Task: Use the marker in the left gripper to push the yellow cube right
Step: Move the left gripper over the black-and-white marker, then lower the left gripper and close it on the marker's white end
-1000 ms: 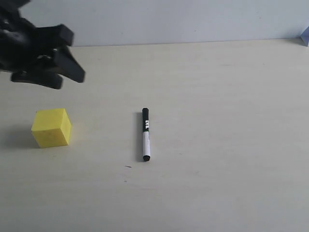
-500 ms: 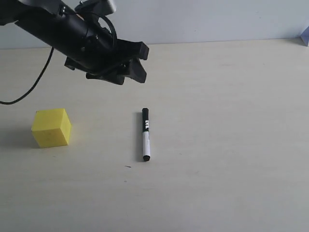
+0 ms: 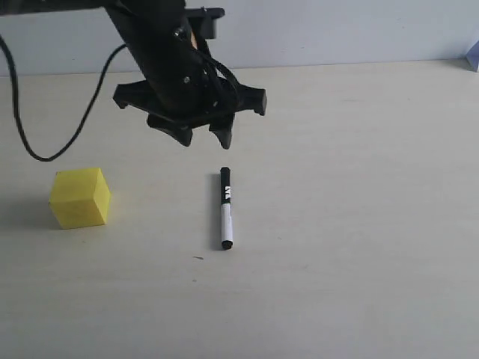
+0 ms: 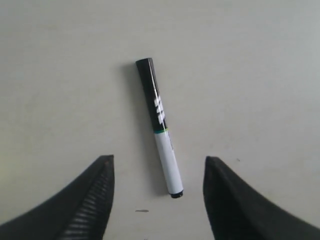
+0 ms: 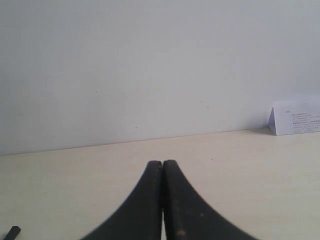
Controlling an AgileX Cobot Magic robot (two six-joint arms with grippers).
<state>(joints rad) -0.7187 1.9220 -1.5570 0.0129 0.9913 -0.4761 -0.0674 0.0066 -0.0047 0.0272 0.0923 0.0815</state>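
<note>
The marker [image 3: 225,208] lies flat on the pale table, black cap half toward the back, white barrel toward the front. In the left wrist view the marker [image 4: 159,127] lies between and beyond the two spread fingers. My left gripper [image 3: 206,139] hangs open above the table, just behind and slightly left of the marker's cap end, holding nothing. The left gripper [image 4: 159,161] shows a wide gap. The yellow cube [image 3: 80,197] rests at the left, apart from both. My right gripper [image 5: 162,163] is shut and empty; it does not show in the exterior view.
A black cable [image 3: 52,146] loops down from the left arm behind the cube. A white card [image 5: 295,120] stands at the table's back edge against the wall. A small dark speck [image 3: 198,258] marks the table in front of the marker.
The left arm has swung from the far left to the right, over the cube, and its open gripper now points down just behind the marker. Marker and cube have not moved.
</note>
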